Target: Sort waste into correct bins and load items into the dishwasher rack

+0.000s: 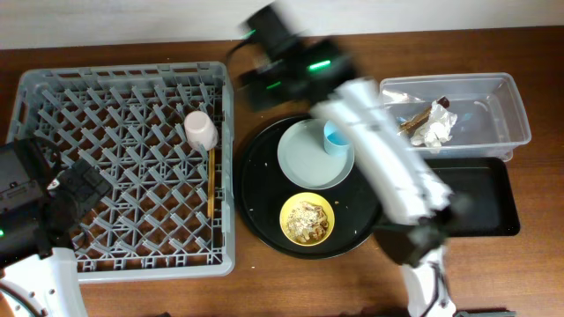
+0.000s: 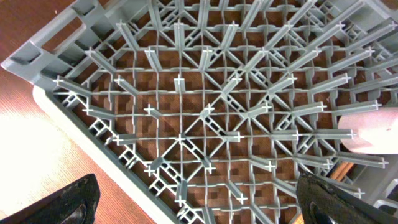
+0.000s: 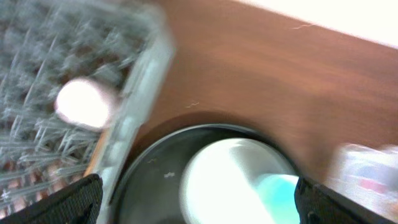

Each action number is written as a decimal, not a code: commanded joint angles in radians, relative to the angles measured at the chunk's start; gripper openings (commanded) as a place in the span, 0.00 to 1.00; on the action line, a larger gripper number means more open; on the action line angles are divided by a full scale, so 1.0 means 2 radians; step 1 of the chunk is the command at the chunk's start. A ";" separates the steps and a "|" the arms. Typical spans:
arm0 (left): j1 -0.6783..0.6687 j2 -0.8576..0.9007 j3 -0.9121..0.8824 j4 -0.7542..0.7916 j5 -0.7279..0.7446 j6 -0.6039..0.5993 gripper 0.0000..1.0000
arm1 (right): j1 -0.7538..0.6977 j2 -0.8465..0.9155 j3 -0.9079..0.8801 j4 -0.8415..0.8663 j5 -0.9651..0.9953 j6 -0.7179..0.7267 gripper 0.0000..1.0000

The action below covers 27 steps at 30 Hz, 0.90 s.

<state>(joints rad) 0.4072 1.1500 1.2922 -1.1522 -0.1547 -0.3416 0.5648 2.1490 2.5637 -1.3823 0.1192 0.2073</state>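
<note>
The grey dishwasher rack [image 1: 123, 255] holds the pink cup [image 1: 201, 129] and the chopsticks [image 1: 211, 189] along its right side. On the round black tray [image 1: 264, 220] sit the grey-green plate [image 1: 304, 163] with the blue cup [image 1: 337, 138] on it, and the yellow bowl [image 1: 307, 218] with beige food scraps. The clear tub [image 1: 507, 110] holds the white napkin [image 1: 436, 130] and the wrapper [image 1: 414, 119]. My left gripper [image 2: 199, 205] is open and empty over the rack's left edge [image 2: 186, 93]. My right gripper [image 3: 199, 199] is open and empty, blurred, above the plate [image 3: 230, 180] and blue cup [image 3: 280, 193].
The shallow black tray [image 1: 480, 198] lies in front of the clear tub. My right arm [image 1: 388, 158] stretches blurred across the round tray's right side. The pink cup shows in the left wrist view [image 2: 373, 130] and the right wrist view [image 3: 81, 102].
</note>
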 commanded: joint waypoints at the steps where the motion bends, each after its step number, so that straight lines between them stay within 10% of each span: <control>1: 0.001 -0.003 0.002 0.001 -0.003 -0.006 1.00 | -0.099 -0.055 0.012 -0.127 0.010 -0.019 0.94; 3: 0.001 -0.003 0.002 0.001 -0.003 -0.006 0.99 | -0.150 -0.056 -0.014 -0.158 -0.050 -0.052 0.52; 9: 0.001 -0.003 0.002 0.001 -0.003 -0.006 0.99 | -0.112 -0.056 -0.263 -0.027 -0.095 -0.093 0.59; 16: 0.001 -0.003 0.002 0.001 -0.003 -0.006 0.99 | -0.096 -0.051 -0.443 0.185 -0.050 -0.093 0.40; 21: 0.001 -0.003 0.002 0.001 -0.003 -0.006 0.99 | -0.096 -0.048 -0.444 0.183 -0.054 -0.092 0.04; 27: 0.001 -0.003 0.002 0.001 -0.003 -0.006 0.99 | -0.097 -0.094 -0.316 0.097 -0.180 -0.128 0.04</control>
<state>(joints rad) 0.4065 1.1500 1.2922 -1.1503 -0.1547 -0.3416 0.3695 2.0434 1.8076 -1.1572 -0.1314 -0.0261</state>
